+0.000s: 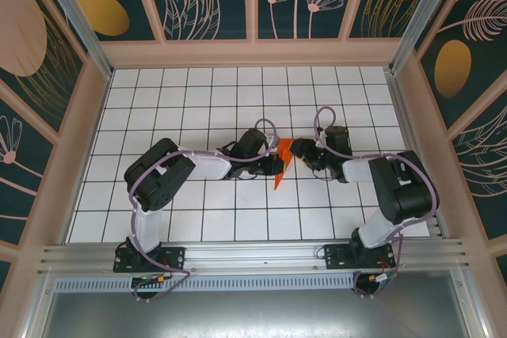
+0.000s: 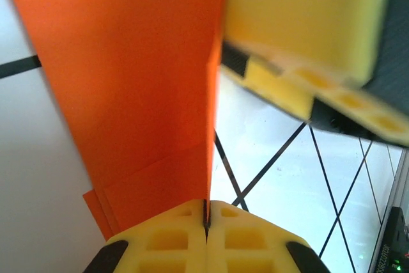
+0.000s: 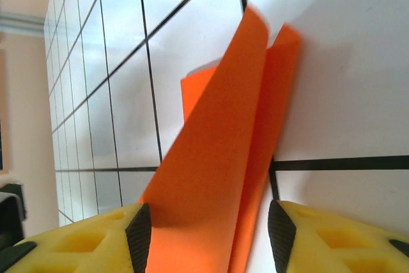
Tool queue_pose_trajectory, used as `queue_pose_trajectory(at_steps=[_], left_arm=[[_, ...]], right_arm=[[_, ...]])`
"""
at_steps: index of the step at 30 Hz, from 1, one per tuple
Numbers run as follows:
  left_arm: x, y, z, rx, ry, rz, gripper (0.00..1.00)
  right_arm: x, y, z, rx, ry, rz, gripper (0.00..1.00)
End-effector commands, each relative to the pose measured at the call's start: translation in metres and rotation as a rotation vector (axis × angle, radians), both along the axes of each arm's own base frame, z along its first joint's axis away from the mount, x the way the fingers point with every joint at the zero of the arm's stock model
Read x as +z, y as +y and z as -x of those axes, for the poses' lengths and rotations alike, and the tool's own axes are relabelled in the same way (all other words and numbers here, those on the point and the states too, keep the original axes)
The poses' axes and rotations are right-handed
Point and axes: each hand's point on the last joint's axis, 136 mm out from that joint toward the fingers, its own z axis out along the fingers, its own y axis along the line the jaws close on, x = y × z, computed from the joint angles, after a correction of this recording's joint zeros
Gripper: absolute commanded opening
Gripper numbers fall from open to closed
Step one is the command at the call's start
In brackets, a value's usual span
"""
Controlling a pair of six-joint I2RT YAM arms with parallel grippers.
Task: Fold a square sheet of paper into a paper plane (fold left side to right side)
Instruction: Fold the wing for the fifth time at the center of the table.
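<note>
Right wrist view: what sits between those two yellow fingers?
In the right wrist view, folded orange paper passes between the right gripper's open fingers.

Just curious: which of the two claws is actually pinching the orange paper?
The left gripper: its jaws are pressed shut on the orange paper; the right gripper stands open.

The orange paper (image 2: 128,81) runs off the left wrist view's top edge, where a yellow pad (image 2: 307,23) of the right gripper (image 3: 209,228) is blurred and cut off.

left claw (image 2: 206,222): jaws pressed together | right claw (image 3: 209,228): jaws apart | arms bent inward, wrists close
</note>
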Motion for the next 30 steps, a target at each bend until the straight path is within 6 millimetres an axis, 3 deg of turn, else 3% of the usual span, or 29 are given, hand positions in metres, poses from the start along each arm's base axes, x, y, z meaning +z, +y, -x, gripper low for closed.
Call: queue_pose_trajectory(at_steps=[1, 13, 22, 26, 30], left_arm=[[0.002, -0.002, -0.001, 0.0, 0.02, 0.063, 0.06], [0.004, 0.004, 0.005, -0.014, 0.088, 0.183, 0.06], [0.004, 0.003, 0.005, -0.015, 0.108, 0.209, 0.06], [0.003, 0.004, 0.004, -0.011, 0.119, 0.216, 0.06], [0.0, 0.005, 0.004, -0.005, 0.128, 0.214, 0.07]], right_arm=[[0.008, -0.012, 0.002, -0.01, -0.041, 0.023, 0.56], [0.013, -0.015, 0.009, 0.024, -0.082, 0.024, 0.55], [0.016, -0.011, 0.01, 0.026, -0.099, -0.006, 0.46], [0.022, 0.0, 0.009, 0.049, -0.121, -0.048, 0.42], [0.014, -0.001, 0.004, 0.025, -0.094, 0.01, 0.45]])
